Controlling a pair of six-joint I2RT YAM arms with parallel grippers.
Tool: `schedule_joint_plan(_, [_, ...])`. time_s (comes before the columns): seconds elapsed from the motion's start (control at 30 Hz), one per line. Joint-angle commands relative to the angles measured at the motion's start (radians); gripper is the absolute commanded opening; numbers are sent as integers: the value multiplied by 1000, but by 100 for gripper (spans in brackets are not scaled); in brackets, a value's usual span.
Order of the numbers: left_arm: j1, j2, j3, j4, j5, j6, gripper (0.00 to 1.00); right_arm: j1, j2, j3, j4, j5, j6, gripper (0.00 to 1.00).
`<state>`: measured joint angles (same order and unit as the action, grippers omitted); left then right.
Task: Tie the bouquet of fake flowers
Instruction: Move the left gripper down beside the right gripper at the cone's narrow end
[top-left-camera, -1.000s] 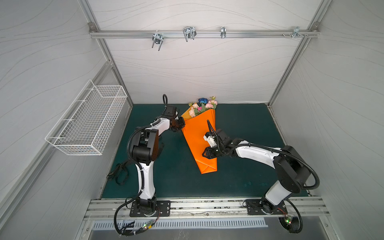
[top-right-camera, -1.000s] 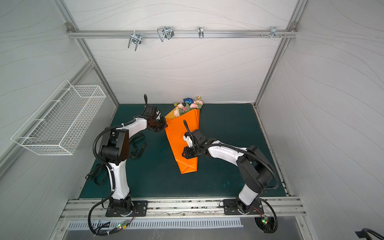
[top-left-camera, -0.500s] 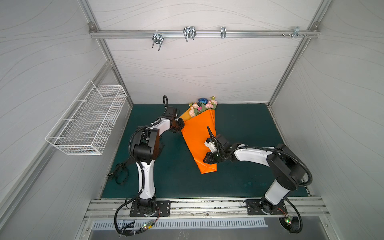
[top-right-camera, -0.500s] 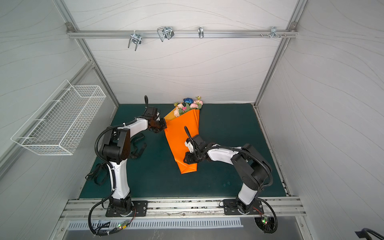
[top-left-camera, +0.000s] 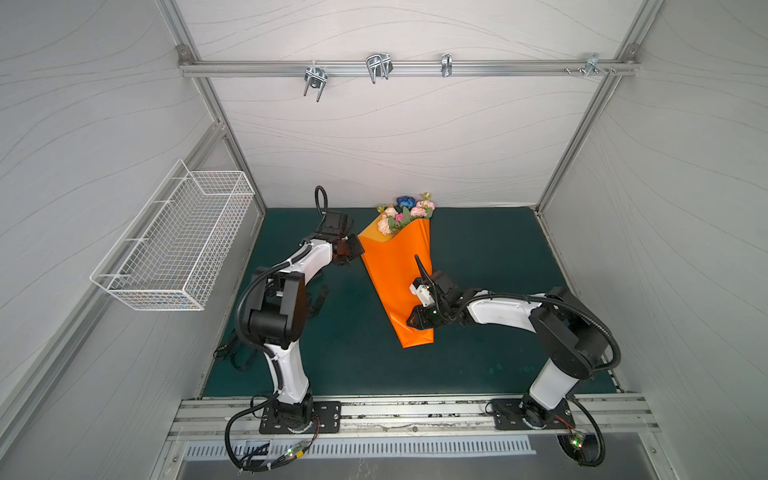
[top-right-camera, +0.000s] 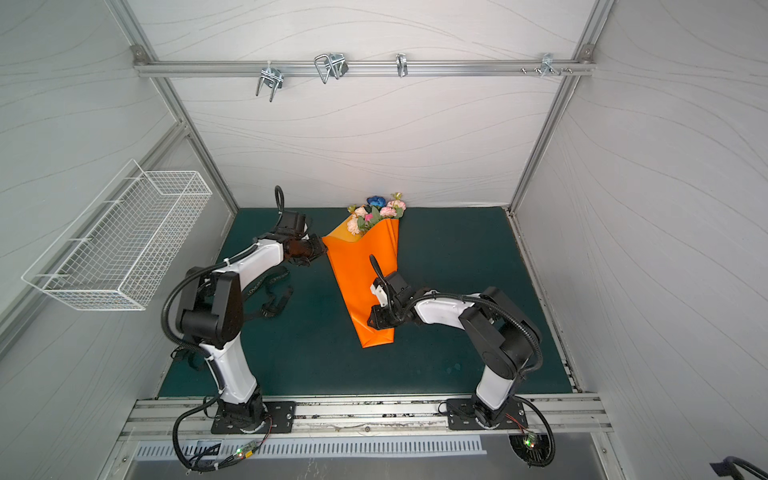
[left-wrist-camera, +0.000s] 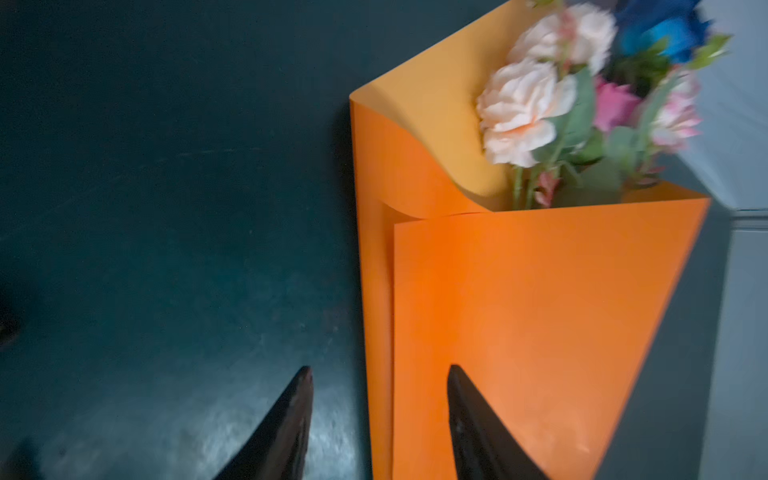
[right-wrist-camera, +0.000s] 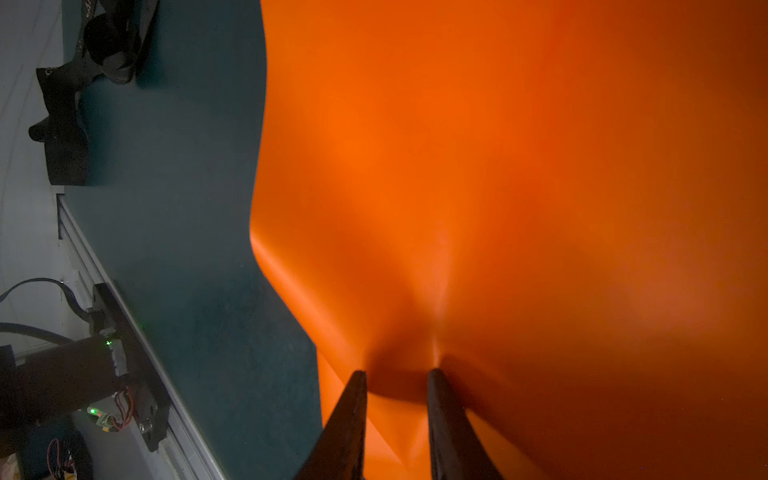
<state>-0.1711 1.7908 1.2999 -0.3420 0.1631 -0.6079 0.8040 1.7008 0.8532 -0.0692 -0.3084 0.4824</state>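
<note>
With the black ribbon (top-right-camera: 269, 281) loose at left, our left end effector (left-wrist-camera: 379, 374) spread beside the orange paper cone (top-left-camera: 390, 266) holding the bouquet of fake flowers (top-left-camera: 405, 212) at centre, our right end effector (right-wrist-camera: 397, 372) pinching the cone's foot, we judge tying unstarted.

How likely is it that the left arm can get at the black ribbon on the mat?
Likely yes: the left pincer stands open, and the black ribbon lies uncovered on the mat beside that arm.
</note>
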Motion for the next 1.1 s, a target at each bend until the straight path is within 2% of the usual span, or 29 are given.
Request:
schedule_joint_plan(0.0, [-50, -132, -118, 49, 36, -42, 45, 8, 18, -18, 7, 20, 14, 29])
schedule_joint_plan(0.2, [-241, -254, -396, 231, 245, -166, 31, 8, 13, -27, 12, 23, 19, 29])
schedule_joint_plan(0.4, [-374, -262, -491, 299, 255, -223, 28, 8, 11, -39, 24, 12, 28, 29])
schedule_joint_plan(0.57, [-387, -188, -514, 328, 250, -232, 22, 7, 3, -47, 26, 16, 32, 29])
schedule_joint_plan(0.8, [-388, -60, -548, 411, 312, -255, 12, -12, -4, -59, 47, 3, 53, 29])
schedule_joint_plan(0.87, [-388, -39, -544, 399, 305, -241, 6, -29, -6, -64, 71, -19, 68, 29])
schedule_joint_plan(1.07, [-387, -3, -527, 358, 288, -218, 0, -109, 23, -60, 159, -102, 112, 29])
